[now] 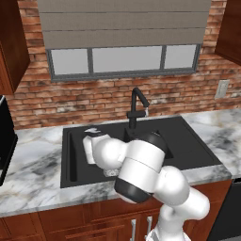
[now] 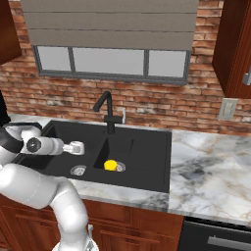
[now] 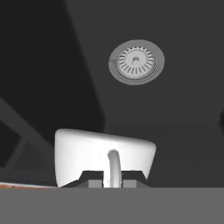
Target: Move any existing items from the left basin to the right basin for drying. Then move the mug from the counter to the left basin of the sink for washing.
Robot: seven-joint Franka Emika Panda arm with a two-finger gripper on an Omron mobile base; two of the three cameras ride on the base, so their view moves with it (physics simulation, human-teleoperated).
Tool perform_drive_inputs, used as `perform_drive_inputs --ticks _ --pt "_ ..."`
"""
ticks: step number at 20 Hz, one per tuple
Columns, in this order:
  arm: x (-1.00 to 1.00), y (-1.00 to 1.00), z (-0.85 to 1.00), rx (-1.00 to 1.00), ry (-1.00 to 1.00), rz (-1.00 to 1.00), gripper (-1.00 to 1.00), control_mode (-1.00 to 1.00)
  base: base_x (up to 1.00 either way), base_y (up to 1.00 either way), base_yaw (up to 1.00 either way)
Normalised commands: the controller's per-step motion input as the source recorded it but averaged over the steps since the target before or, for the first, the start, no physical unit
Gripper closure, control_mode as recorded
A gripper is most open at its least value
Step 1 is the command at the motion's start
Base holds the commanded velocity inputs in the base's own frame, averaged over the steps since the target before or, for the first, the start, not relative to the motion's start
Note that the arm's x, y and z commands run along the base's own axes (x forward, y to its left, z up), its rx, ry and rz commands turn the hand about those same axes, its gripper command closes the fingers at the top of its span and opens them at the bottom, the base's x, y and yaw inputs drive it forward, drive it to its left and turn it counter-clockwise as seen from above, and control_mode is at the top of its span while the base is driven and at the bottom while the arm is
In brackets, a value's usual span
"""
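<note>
- gripper (image 3: 112, 183) clamped on white mug (image 3: 104, 158), jaws narrow on its handle/wall
- mug (image 2: 77, 147) held above left basin (image 2: 63, 142) of black sink (image 2: 164, 147), over silver drain (image 3: 136, 60)
- yellow cup-like item (image 2: 111, 165) sits in right basin (image 2: 142, 154), beside its drain
- marble counter (image 2: 211, 166) right of sink

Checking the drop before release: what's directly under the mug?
Bare black floor of the left basin, its silver drain nearby. The mug, gripped by its handle, hides the patch right beneath it.
</note>
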Motion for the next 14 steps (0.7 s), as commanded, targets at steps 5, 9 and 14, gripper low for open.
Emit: perform_drive_inputs --ticks 5,9,14 --pt "0.16 0.03 -0.19 0.04 0.0 0.0 1.0 -1.0 0.0 0.0 0.0" --pt "0.17 0.06 -0.22 0.04 0.0 0.0 1.0 -1.0 0.0 0.0 0.0" --pt "0.14 0.13 -0.27 0.01 0.0 0.0 1.0 -1.0 0.0 0.0 0.0"
